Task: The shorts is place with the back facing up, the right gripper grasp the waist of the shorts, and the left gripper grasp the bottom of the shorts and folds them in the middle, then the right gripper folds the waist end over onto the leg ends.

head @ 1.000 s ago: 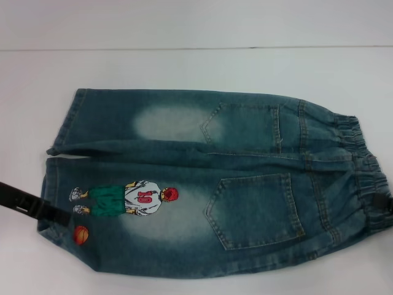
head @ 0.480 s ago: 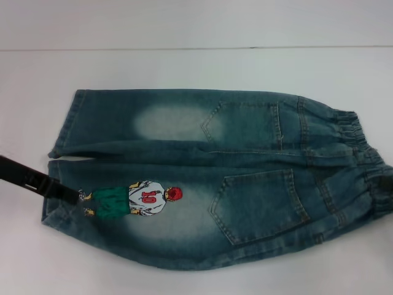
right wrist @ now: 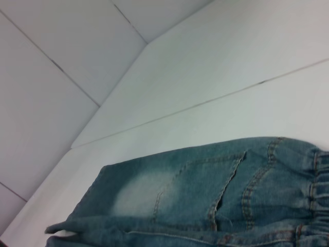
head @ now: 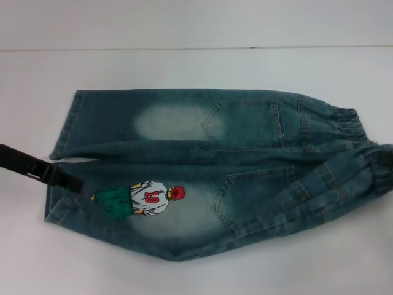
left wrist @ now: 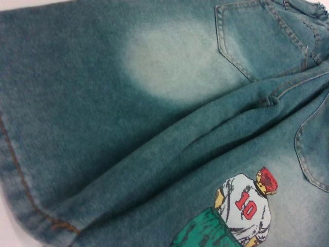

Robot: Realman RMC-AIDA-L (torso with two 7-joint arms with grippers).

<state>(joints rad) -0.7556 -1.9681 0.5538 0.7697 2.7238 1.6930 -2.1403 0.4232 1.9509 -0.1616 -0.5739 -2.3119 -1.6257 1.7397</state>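
The blue washed-denim shorts lie back side up on the white worktop, leg ends toward the left end effector and the ruched elastic waist toward the right one.

The left end effector, a black two-fingered claw reaching in from the robot's left, sits at the hem of the near leg; cloth is gathered at its tip, so it appears clamped on the bottom of the shorts. Just beyond its tip is the cartoon basketball-player print numbered 10 (its green legs are crumpled), and the near edge of this leg is lifted and rolled inward. The far leg, on the other side of the claw, lies flat with its pale faded patch.

The right end effector's body barely shows at the picture's edge, and I cannot tell its finger state; the near waist corner there is raised and bunched.

The left wrist view shows the print and a patch pocket.
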